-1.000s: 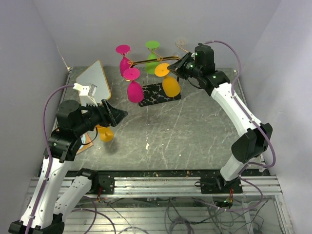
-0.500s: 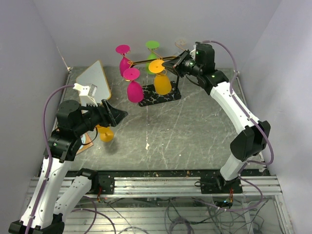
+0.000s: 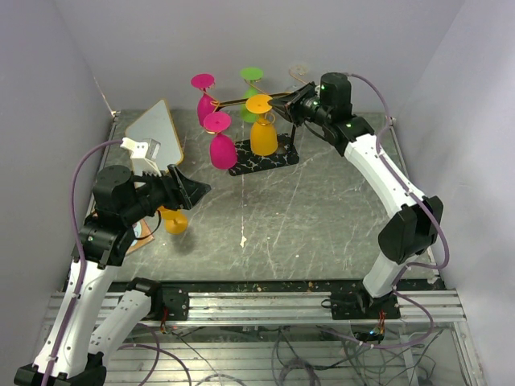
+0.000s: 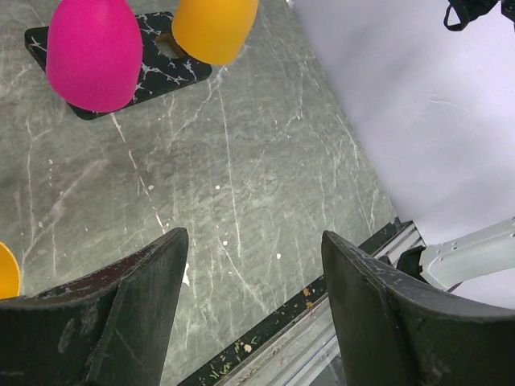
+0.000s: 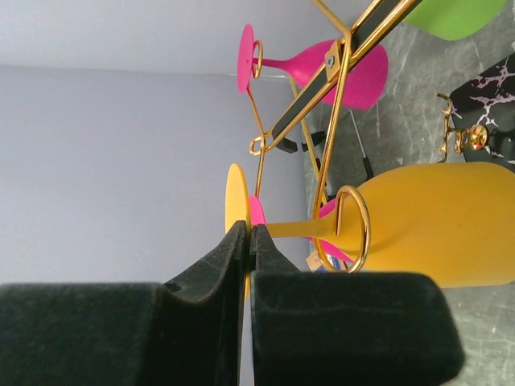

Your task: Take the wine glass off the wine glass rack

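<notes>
Table (image 3: 322, 209): grey stone-look top with pale veins, spreading out below both my grippers.

Wine glass rack (image 3: 233, 101): gold wire arms on a dark bar, standing on a black white-veined base (image 3: 249, 164). It is straight ahead of my right fingertips and well beyond my left ones.

Board (image 3: 157, 129): grey with a wood-coloured edge, tilted, just behind my left wrist.

Orange wine glass (image 3: 263, 137): it hangs upside down from the rack arm nearest my right gripper, bowl low over the base, round foot (image 5: 234, 201) on top. In the right wrist view its stem passes through a gold wire ring (image 5: 342, 229), so it is on the rack.

Other hanging glasses: two pink, one (image 3: 222, 149) just beyond the orange one from my right gripper and one (image 3: 205, 104) further back. A green one (image 3: 252, 88) hangs at the far side.

Second orange glass (image 3: 173, 219): on the table just under my left gripper, seen as a sliver at the edge of the left wrist view.

Right gripper (image 5: 249, 233): pinched on the rim of the orange wine glass's foot, pads pressed on either face of the disc.

Left gripper (image 4: 253, 237): fingers spread wide with nothing between them, held above the table and pointing towards the rack.
</notes>
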Motion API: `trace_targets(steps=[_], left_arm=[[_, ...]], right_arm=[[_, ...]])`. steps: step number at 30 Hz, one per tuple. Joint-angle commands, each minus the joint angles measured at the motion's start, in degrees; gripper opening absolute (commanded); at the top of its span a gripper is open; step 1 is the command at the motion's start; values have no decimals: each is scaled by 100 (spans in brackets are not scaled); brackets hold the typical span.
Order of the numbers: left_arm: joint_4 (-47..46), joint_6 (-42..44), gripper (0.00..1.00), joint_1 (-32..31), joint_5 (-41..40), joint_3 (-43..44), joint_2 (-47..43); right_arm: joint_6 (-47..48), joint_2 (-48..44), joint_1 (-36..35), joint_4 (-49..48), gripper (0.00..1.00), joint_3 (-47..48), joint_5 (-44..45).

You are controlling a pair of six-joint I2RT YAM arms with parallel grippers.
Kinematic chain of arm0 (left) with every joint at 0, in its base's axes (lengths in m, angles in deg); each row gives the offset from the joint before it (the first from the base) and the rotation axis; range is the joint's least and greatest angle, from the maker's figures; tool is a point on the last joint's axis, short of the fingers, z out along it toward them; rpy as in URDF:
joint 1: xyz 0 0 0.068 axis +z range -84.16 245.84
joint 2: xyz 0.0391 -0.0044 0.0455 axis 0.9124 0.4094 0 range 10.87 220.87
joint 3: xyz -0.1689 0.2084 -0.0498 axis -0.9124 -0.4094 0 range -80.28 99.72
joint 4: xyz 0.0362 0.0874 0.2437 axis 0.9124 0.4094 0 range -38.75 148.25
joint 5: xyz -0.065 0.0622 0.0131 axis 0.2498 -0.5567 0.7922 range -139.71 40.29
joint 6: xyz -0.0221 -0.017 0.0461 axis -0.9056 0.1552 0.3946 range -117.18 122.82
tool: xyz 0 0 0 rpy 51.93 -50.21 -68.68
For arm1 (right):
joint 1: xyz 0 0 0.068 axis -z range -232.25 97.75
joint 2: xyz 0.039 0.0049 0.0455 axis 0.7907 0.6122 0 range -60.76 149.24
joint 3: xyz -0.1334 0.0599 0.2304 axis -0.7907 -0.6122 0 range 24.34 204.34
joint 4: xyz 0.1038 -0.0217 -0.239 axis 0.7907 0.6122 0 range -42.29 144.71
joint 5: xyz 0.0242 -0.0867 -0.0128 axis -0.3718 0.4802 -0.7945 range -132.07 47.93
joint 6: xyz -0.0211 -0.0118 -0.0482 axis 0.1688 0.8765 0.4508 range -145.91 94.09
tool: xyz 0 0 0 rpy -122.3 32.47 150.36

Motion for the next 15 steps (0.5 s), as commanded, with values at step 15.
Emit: trace_targets(steps=[15], left_arm=[[44,95,78,22,-72,134,-38]], right_arm=[[-546,337,83,137,0,435,544]])
